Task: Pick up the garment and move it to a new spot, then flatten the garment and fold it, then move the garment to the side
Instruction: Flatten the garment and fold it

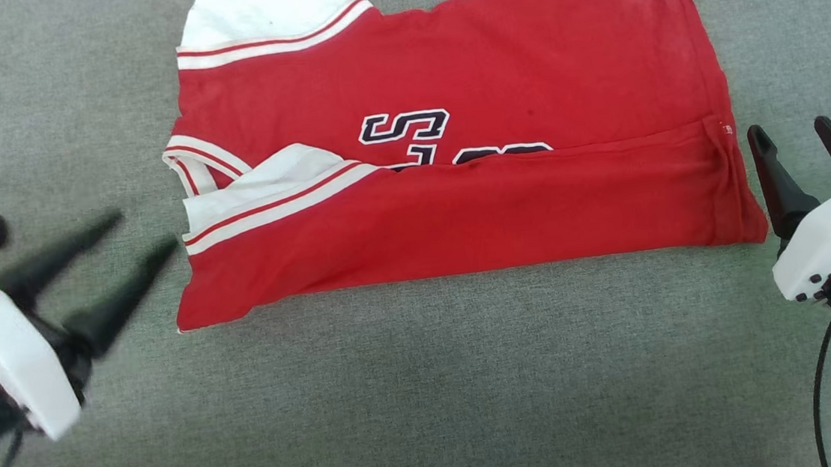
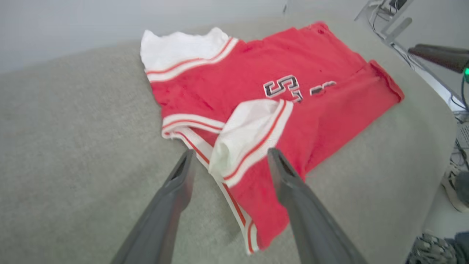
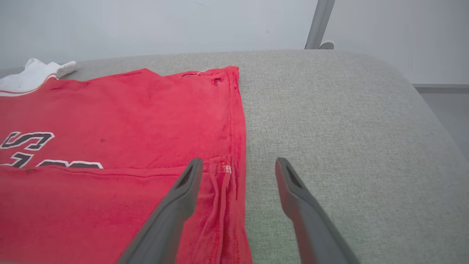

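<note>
At the near edge of the grey fabric-covered bench (image 1: 428,383), bare cloth is seen, with the grippers set at either end of the garment (image 1: 459,214). The left gripper (image 1: 146,228) is placed just beside the garment's left end; its jaws are spread and hold nothing. The right gripper (image 1: 787,126) is placed just beside the right end, with its jaws likewise spread and empty.

The garment is laid flat across the middle of the bench, with its length running left to right. It is red. Its near long edge is turned over onto the front, so that the lower part of the black-and-white lettering (image 1: 403,126) is covered. A white sleeve (image 1: 282,171) with red-and-white striped trim is folded onto the front at the left. A curved striped band (image 1: 192,157) is noted at the left edge. Slight creasing is noted along the right end (image 3: 231,172).

Further back, a small dark mark (image 3: 217,80) is noted near the far right corner. A second white sleeve (image 1: 268,5) is spread at the far left corner.
</note>
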{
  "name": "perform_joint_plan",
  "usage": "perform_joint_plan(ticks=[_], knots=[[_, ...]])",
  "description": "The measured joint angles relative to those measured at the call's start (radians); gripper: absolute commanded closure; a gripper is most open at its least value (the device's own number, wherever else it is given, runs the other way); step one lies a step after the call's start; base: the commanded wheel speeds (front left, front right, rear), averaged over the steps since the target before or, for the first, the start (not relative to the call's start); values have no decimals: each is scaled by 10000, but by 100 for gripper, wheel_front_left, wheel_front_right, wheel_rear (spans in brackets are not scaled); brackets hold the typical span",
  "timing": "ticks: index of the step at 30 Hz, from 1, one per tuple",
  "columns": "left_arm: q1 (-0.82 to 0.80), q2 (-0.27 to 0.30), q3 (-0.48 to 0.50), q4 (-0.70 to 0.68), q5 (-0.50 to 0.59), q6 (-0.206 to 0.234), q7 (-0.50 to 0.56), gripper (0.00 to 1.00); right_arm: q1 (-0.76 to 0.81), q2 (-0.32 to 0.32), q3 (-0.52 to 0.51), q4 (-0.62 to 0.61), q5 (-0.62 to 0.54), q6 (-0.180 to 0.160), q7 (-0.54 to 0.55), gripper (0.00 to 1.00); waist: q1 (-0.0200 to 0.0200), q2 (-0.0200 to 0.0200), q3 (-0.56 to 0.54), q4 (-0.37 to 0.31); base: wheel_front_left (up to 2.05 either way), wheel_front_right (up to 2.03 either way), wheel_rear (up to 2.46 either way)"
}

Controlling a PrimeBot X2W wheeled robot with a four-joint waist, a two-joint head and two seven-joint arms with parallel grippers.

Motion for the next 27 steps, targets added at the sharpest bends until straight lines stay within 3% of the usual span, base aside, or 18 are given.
perform_joint_plan(ticks=[7,14,21,22,23,24,25,27], knots=[[-336,174,-1133,-173,-1095,2,2412,0,28,155,282,-113,111,-2,59,0,0,0,104,-210,0,0,0],[-751,-345,-1498,1505,-1881,2,3528,0,-8,351,545,31,140,-2,-105,0,0,0,518,-546,0,0,0],[-1108,-303,-1528,1294,-3018,15,4692,0,-258,430,625,48,56,-2,15,0,-1,0,818,-876,0,0,0],[-1109,-274,-1492,1254,-3181,15,4780,16,-285,424,619,23,48,-2,65,0,-1,0,848,-898,0,0,0],[-1122,-245,-1467,1193,-3229,15,4844,53,-328,414,604,-4,40,-2,94,0,0,0,875,-916,0,0,0],[-1145,-245,-1453,1174,-3227,15,4895,66,-381,403,604,-36,25,-2,182,0,0,0,901,-929,0,0,0],[-1162,-242,-1452,1177,-3218,15,4911,95,-410,368,625,-61,17,-2,280,0,-1,0,922,-937,0,0,0],[-1170,-263,-1411,1156,-3221,15,4920,100,-407,272,708,-61,23,-2,608,0,-1,0,955,-943,0,0,0]])
